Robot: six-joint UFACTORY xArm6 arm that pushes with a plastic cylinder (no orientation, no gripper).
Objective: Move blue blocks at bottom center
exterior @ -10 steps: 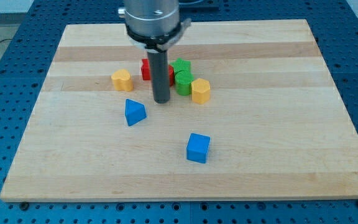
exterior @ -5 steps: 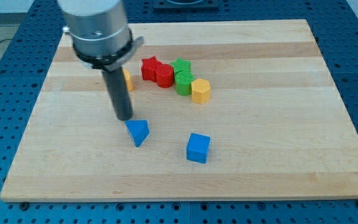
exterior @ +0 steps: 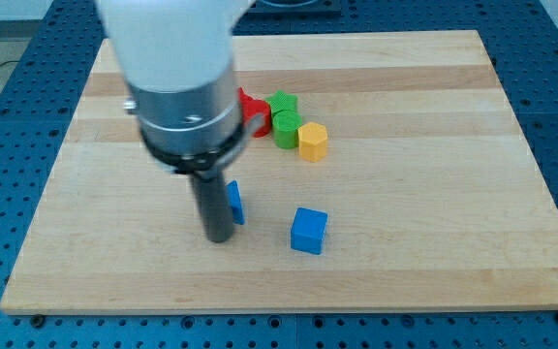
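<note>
Tip against blue block — blue cube near, rightward — no fingers on the rod

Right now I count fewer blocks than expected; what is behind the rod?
A blue block peeks out right of the rod, beside my tip; its shape is mostly covered. A red block shows partly behind the arm; anything further is hidden.

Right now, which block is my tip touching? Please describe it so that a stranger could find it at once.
On the wooden board, look at the lower middle, below the red, green and yellow cluster. Two blue blocks lie there: the blue cube stands free, while the blue block, half hidden behind the rod, lies just right of my tip.
</note>
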